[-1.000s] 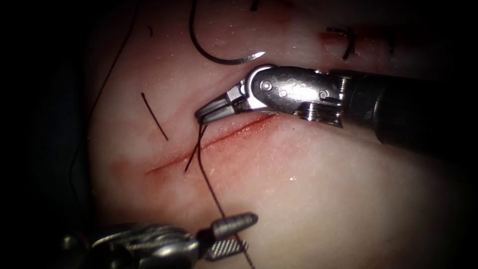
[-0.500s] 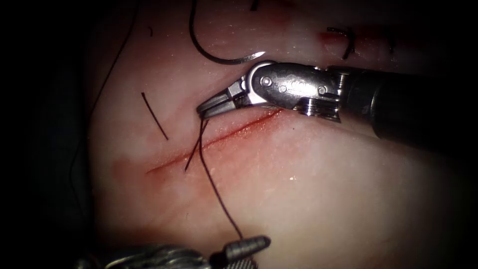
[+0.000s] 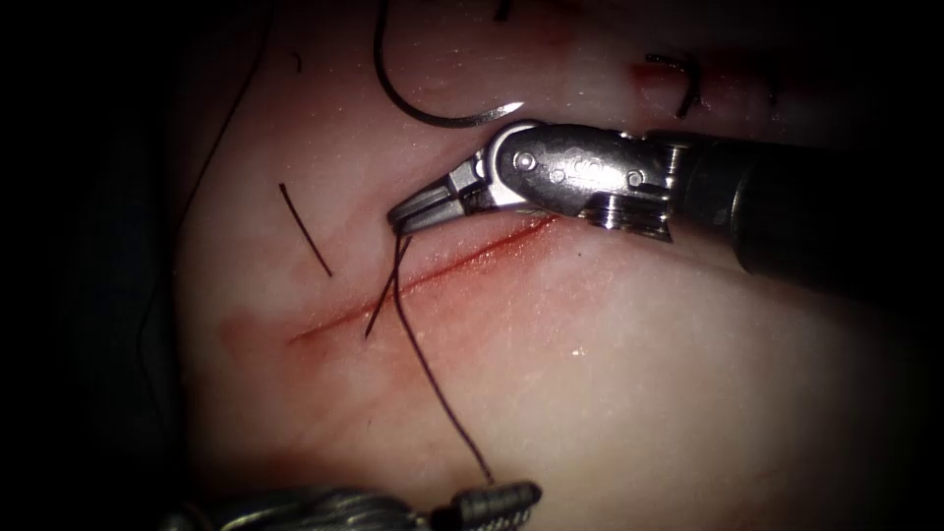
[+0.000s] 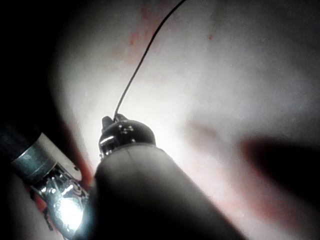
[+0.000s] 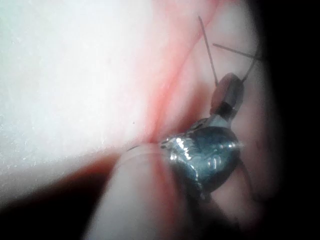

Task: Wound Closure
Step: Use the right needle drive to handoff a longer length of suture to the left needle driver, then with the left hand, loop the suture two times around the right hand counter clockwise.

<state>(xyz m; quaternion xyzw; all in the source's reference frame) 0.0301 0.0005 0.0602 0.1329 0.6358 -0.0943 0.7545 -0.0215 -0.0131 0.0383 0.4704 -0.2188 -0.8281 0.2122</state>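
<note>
Both sets of jaws are pinching thread. In the endoscope view the right tool, coming in from the right, is pressing its jaws together on the thread just above the cut, near the middle of the tissue. From there one strand is running down across the cut to the left tool at the tissue's lower edge, whose jaws are closing on it. A short tail is lying across the cut beside that strand. The needle is lying free on the tissue near its upper edge, held by neither tool and not in the tissue. A cut end is resting left of the right tool.

In the left wrist view the thread is leading straight out of the left tool's tip over the tissue.

In the right wrist view the right tool's tip is sitting beside the cut with strands leaving it.

The strand looks nearly taut; my guess is that too hard a pull could tear the cut's edge or snap the thread, and a loose pinch could let it slip. The free needle's trailing thread could snag.
</note>
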